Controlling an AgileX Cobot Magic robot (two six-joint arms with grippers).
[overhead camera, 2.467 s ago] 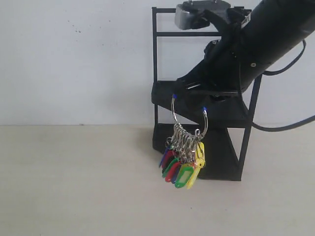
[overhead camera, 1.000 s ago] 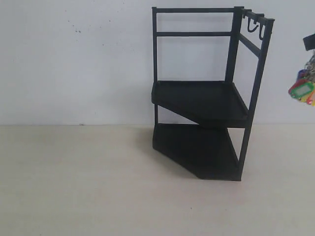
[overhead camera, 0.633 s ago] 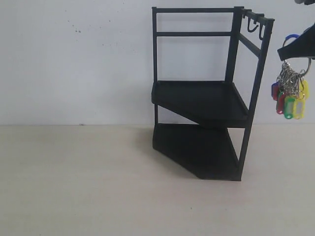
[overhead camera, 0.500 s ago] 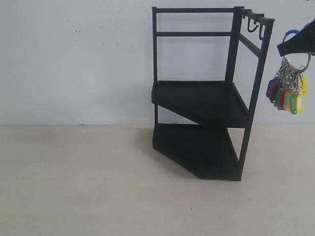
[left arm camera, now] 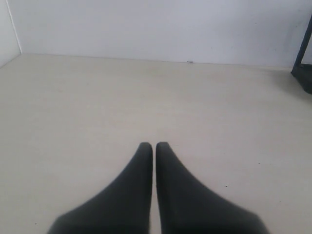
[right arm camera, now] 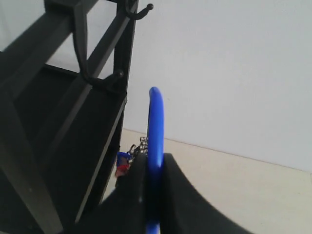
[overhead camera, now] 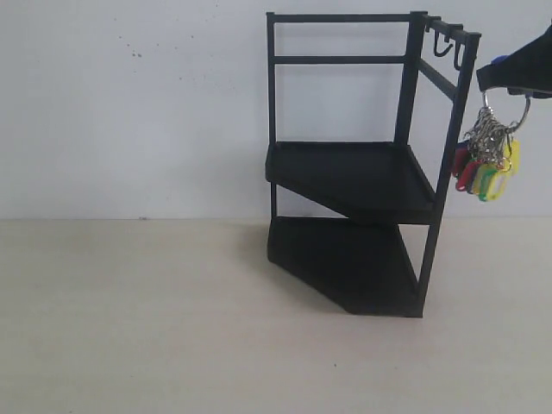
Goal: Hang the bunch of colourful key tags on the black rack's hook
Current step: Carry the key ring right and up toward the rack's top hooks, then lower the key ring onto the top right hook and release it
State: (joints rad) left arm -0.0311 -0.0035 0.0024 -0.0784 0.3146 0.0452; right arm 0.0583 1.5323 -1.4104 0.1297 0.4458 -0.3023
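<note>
The black rack (overhead camera: 358,168) stands on the table right of centre, with small hooks (overhead camera: 446,47) on its top right rail. My right gripper (overhead camera: 504,78) comes in from the right edge, shut on the blue-sleeved ring of the colourful key tag bunch (overhead camera: 483,168), whose tags dangle just right of the rack's front post. In the right wrist view the blue ring (right arm camera: 155,126) stands pinched between the fingers (right arm camera: 131,195), with the hooks (right arm camera: 105,80) a little beyond it. My left gripper (left arm camera: 154,145) is shut over bare table, holding nothing.
A white wall rises behind the pale table (overhead camera: 129,319). The rack's lower tier (overhead camera: 345,263) rests on the table. A corner of the rack (left arm camera: 304,73) shows at the edge of the left wrist view.
The right gripper lifted the bunch from in front of the rack, swung out past the right edge, and has come back leftward and up toward the hooked rail.
</note>
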